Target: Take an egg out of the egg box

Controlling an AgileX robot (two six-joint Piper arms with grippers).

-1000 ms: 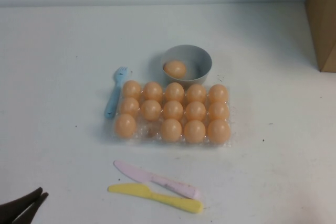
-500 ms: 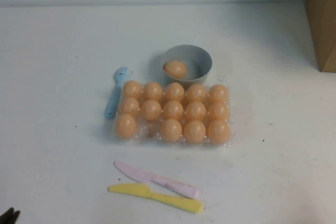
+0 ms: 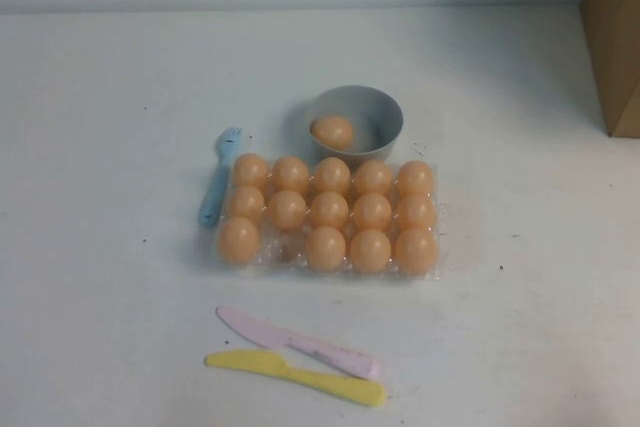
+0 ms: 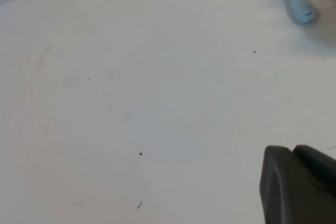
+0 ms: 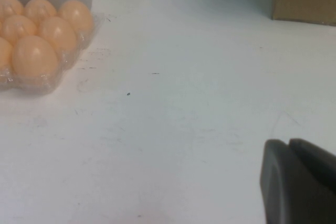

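My left gripper (image 4: 293,151) at near left and right gripper (image 5: 289,144) at near right (both pinched together) flank the egg box (image 3: 284,247), which lies farther off between them, long axis left-right.

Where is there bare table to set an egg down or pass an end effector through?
Free: wide table left of the blue fork; right of the egg box toward the cardboard box. Crowded: bowl against the egg box; pink knife and yellow knife in front.

Open table (image 3: 120,77) all round, cardboard box (image 3: 617,37) far right
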